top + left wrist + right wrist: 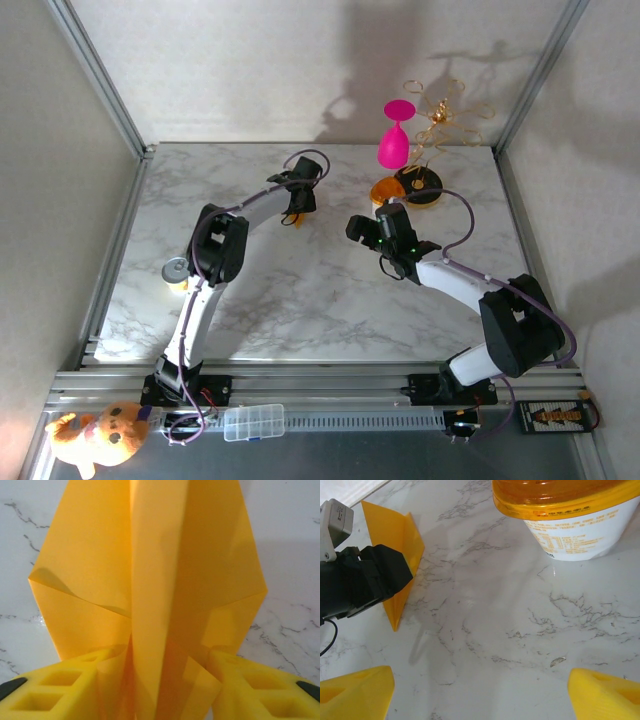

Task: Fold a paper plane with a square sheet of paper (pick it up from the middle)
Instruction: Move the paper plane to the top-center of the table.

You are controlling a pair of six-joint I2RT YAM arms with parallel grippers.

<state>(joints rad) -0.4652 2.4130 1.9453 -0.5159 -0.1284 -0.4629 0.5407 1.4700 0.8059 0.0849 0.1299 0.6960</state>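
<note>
Two arms reach over the marble worktop (300, 300) in the top external view. The left gripper (296, 210) points down at mid-table, with a scrap of yellow-orange paper plane (292, 219) showing beneath it. The right gripper (372, 225) hangs well apart from it to the right, near a white cup with orange lid (385, 190). A pink goblet (393, 140) and a gold wire ornament (445, 110) stand at the far edge.

Left wrist: the paper plane (165, 580) stands on its creased fold between the yellow fingers (65, 685), its wings spreading outward over the marble. The jaws stand apart and the paper touches both inner faces. I cannot tell whether they press on it.

Right wrist: the yellow fingertips (355, 692) sit wide at the bottom corners, with bare worktop between them, so this gripper is open and empty. At the left, the paper plane (395, 535) lies with its point toward the camera, partly under the left gripper's black body. The cup (570, 525) stands at the upper right.
</note>
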